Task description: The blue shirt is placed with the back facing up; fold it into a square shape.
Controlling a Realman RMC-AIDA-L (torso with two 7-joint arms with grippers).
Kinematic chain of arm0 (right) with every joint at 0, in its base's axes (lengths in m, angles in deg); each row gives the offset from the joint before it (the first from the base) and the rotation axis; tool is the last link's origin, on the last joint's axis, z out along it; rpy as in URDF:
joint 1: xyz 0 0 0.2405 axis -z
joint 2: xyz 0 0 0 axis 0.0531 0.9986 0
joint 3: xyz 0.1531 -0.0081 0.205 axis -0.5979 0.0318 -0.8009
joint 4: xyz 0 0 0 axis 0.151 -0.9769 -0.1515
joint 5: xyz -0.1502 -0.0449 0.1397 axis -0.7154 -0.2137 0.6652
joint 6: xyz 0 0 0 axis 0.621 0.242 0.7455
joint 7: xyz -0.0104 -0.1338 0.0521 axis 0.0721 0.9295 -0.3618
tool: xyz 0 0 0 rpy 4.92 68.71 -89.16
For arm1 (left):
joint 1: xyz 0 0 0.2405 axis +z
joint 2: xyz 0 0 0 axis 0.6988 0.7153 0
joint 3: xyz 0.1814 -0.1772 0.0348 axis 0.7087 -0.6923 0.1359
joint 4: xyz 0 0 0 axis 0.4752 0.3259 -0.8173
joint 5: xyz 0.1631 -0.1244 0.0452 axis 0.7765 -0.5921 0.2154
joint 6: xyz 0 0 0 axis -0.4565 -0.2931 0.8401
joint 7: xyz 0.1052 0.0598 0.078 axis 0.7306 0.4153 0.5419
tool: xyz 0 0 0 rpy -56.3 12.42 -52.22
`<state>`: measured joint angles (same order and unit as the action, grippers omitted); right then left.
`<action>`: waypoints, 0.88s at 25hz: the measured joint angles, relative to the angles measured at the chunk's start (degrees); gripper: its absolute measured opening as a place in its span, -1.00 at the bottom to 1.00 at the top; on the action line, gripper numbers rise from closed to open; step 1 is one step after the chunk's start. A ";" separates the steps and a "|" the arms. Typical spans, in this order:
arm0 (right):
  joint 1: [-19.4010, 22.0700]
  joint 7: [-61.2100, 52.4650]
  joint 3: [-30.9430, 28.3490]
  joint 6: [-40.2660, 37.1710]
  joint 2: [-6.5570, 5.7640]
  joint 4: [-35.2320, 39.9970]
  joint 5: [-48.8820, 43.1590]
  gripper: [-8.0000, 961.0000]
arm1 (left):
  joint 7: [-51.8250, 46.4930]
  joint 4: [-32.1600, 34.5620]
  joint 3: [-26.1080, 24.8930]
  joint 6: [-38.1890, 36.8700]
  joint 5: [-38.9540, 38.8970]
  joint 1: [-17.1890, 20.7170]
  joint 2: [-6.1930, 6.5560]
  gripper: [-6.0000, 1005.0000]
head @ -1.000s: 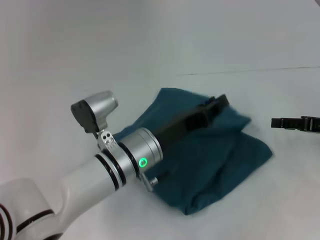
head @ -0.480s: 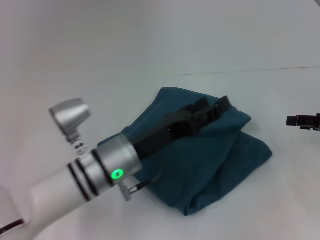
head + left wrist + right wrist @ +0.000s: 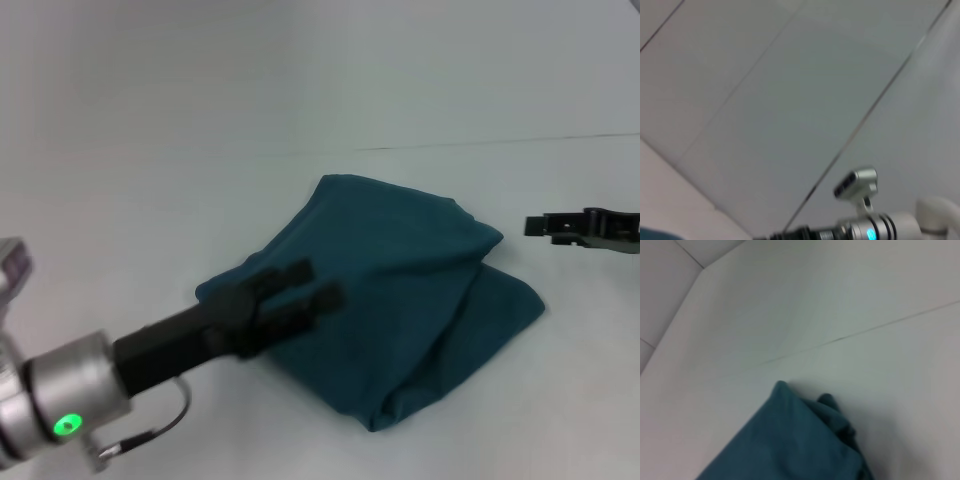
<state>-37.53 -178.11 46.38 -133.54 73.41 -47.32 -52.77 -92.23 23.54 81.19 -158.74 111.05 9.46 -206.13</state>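
The blue shirt lies in a rough folded bundle on the white table, with a thicker fold along its right side. In the right wrist view the shirt fills the lower middle, its bunched corner resting on the table. My left gripper hovers over the shirt's near left edge. Its black fingers are apart and hold no cloth. My right gripper stays off the cloth, to the right of the shirt's far right corner.
The white table runs around the shirt on all sides, with a thin seam line across the back. The left wrist view faces pale panels and shows my right arm's silver wrist.
My left arm has drawn back from the shirt's far right corner to its near left edge, leaving the cloth lying. My right gripper first slid right, then came back left.
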 joint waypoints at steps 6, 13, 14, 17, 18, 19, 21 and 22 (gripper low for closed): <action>-3.95 -0.43 1.62 5.35 0.46 -5.24 0.00 0.32 | -2.14 11.62 8.71 -4.78 0.27 5.79 1.10 0.74; -6.84 -2.65 6.41 11.46 1.68 -6.70 -0.01 0.31 | -2.37 16.49 9.50 -8.01 4.27 7.12 2.09 0.74; -7.05 -2.79 6.74 12.04 1.82 -6.72 0.00 0.31 | -2.39 16.60 9.43 -7.94 4.32 7.13 2.13 0.74; -7.42 -2.92 7.38 12.97 2.36 -6.79 0.00 0.31 | -2.40 16.71 9.32 -7.41 4.32 7.14 2.14 0.74; -7.43 -2.93 7.46 13.15 2.48 -6.80 0.00 0.31 | -2.39 16.73 9.32 -7.18 4.32 7.06 2.15 0.74; -7.43 -2.94 7.52 13.35 2.56 -6.84 -0.01 0.31 | -2.39 16.74 9.32 -7.03 4.31 6.97 2.15 0.74; -7.33 -2.95 7.62 13.77 2.65 -7.08 0.00 0.31 | -2.39 16.75 9.32 -6.85 4.31 6.80 2.17 0.74; -7.27 -2.95 7.64 14.00 2.66 -7.19 -0.01 0.31 | -2.41 16.75 9.32 -6.80 4.31 6.71 2.17 0.74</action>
<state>-44.80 -181.07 54.02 -119.54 76.07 -54.51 -52.78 -94.64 40.29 90.51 -165.54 115.35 16.17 -203.96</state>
